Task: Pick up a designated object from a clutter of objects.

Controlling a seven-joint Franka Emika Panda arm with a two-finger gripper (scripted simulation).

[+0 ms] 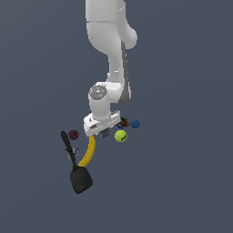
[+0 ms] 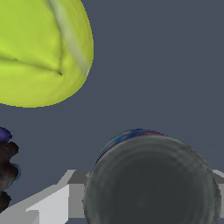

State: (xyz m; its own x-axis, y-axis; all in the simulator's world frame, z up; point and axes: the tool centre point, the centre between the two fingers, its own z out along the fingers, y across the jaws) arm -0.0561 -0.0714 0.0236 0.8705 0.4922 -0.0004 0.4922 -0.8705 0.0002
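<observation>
The designated can (image 2: 151,181) fills the lower part of the wrist view, showing its grey top and a thin blue, white and red rim. My gripper (image 2: 148,192) straddles it, with a light grey finger (image 2: 72,197) flush against one side and the other finger at its opposite edge. In the exterior view the gripper (image 1: 103,133) is low over the clutter and the hand hides nearly all of the can (image 1: 105,134). The yellow-green ball (image 1: 120,135) lies close beside it and looms large in the wrist view (image 2: 39,48).
The yellow banana (image 1: 88,152) and black spatula (image 1: 78,175) lie towards the exterior view's left. A dark red ball (image 1: 73,134) sits near the spatula's handle. A blue ball (image 1: 135,123) and small dark pieces (image 1: 123,122) lie beyond the yellow-green ball.
</observation>
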